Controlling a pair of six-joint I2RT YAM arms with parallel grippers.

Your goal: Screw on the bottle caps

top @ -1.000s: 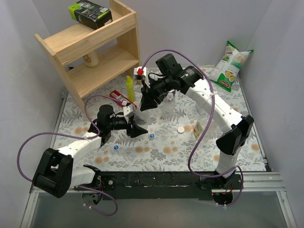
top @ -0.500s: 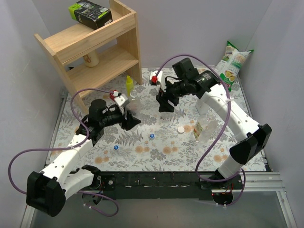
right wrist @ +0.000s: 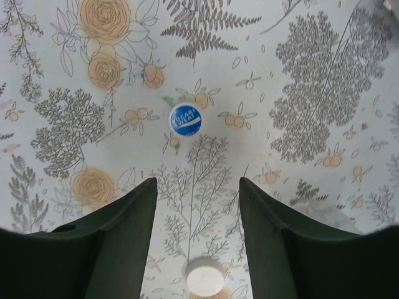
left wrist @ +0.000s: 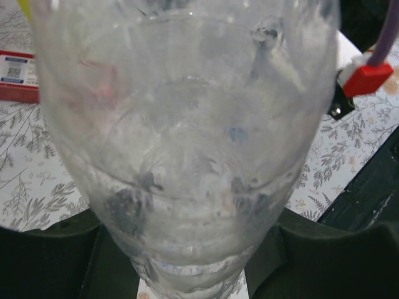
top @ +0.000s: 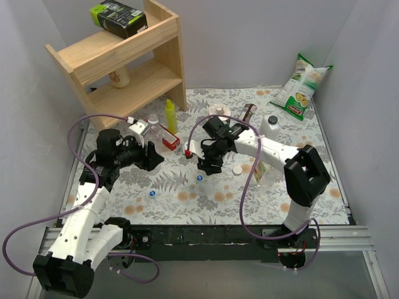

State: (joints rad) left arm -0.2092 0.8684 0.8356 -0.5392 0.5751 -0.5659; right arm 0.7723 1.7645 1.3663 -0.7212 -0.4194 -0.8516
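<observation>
My left gripper is shut on a clear bottle that fills the left wrist view and is held off the table at the left. My right gripper is open and empty, low over the table's middle. A blue cap lies just ahead of its fingertips. A wider white cap lies between its fingers, nearer the wrist. A second blue cap lies further left. A clear bottle with an orange-yellow label stands at the right.
A wooden shelf stands at the back left, with a yellow squeeze bottle and a red box near it. A white carton with a black cap and a chips bag are at the back right.
My left arm has drawn back to the left with the clear bottle in its grip. My right arm has swung from the back middle toward the near side and lowered over the caps.
</observation>
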